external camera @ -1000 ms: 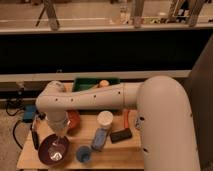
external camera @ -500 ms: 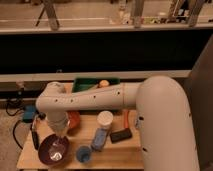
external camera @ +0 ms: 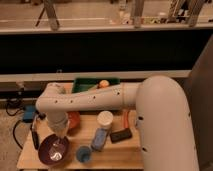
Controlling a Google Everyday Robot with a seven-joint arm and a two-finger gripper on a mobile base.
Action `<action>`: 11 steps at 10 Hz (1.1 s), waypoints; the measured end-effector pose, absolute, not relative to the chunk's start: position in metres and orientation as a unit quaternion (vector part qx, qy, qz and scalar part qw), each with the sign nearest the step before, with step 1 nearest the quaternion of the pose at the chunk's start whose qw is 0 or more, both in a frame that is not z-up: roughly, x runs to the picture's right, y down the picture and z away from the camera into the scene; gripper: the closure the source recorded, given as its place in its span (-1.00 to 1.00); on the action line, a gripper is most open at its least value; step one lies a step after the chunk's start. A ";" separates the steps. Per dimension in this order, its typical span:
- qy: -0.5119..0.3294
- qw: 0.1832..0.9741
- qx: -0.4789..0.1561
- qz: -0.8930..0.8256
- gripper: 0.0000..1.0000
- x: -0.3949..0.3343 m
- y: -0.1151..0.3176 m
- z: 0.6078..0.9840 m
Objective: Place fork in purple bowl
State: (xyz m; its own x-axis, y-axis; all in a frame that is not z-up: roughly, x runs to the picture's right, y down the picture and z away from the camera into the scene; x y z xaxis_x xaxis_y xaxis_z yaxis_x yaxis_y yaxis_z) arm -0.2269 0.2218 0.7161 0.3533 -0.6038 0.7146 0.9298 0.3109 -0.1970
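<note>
The purple bowl (external camera: pixel 53 150) stands at the front left corner of the wooden table (external camera: pixel 115 152). My gripper (external camera: pixel 59 136) hangs straight down from the white arm (external camera: pixel 90 101), right over the bowl's far rim. A thin pale silvery streak, which looks like the fork (external camera: pixel 58 146), reaches from the gripper down into the bowl's inside. I cannot tell whether the gripper holds it or whether it rests in the bowl.
An orange-red bowl (external camera: pixel 74 120) sits behind the gripper, partly hidden. A small blue cup (external camera: pixel 84 154), a blue bottle (external camera: pixel 100 139), a white cup (external camera: pixel 105 119) and a black block (external camera: pixel 121 135) stand to the right. A green tray (external camera: pixel 93 83) is at the back. A black-handled tool (external camera: pixel 35 138) lies left.
</note>
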 end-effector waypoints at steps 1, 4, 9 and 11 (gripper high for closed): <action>-0.267 0.764 -0.303 -0.503 0.69 -0.227 0.222 0.716; -0.267 0.763 -0.301 -0.507 0.65 -0.228 0.221 0.719; -0.264 0.762 -0.294 -0.512 0.31 -0.227 0.219 0.721; -0.264 0.763 -0.292 -0.514 0.31 -0.227 0.218 0.722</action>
State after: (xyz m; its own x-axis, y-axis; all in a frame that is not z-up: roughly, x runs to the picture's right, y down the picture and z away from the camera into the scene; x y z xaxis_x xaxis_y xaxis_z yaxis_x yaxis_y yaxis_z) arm -0.2266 0.2181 0.7215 0.3332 -0.6296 0.7019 0.9373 0.3021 -0.1740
